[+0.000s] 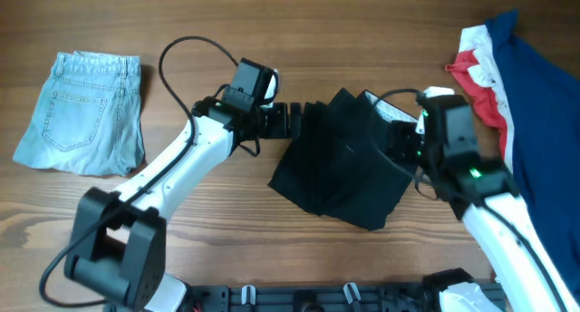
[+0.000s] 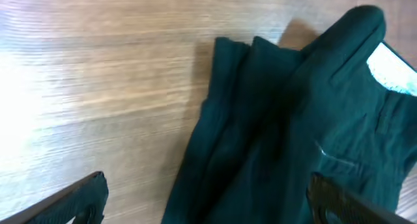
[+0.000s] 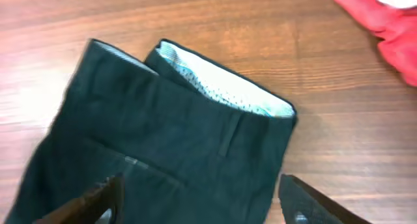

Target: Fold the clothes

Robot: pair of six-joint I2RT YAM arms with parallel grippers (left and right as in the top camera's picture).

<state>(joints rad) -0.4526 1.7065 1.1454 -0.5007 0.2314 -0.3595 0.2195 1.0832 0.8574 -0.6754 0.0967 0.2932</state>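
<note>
Overhead view: the black garment [image 1: 340, 162] lies loosely folded on the wooden table [image 1: 362, 22] between my left gripper [image 1: 294, 119] and right gripper [image 1: 399, 138], both spread wide and holding nothing at its edges, so a shallow pinch could, I judge, catch only 1 layer and drag the stacked folds apart.

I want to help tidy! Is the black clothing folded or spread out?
Folded, loosely: the black garment lies in a compact bundle with stacked layers showing.

Even bright light; left-wrist view glare-washed at left, blurred.
</note>
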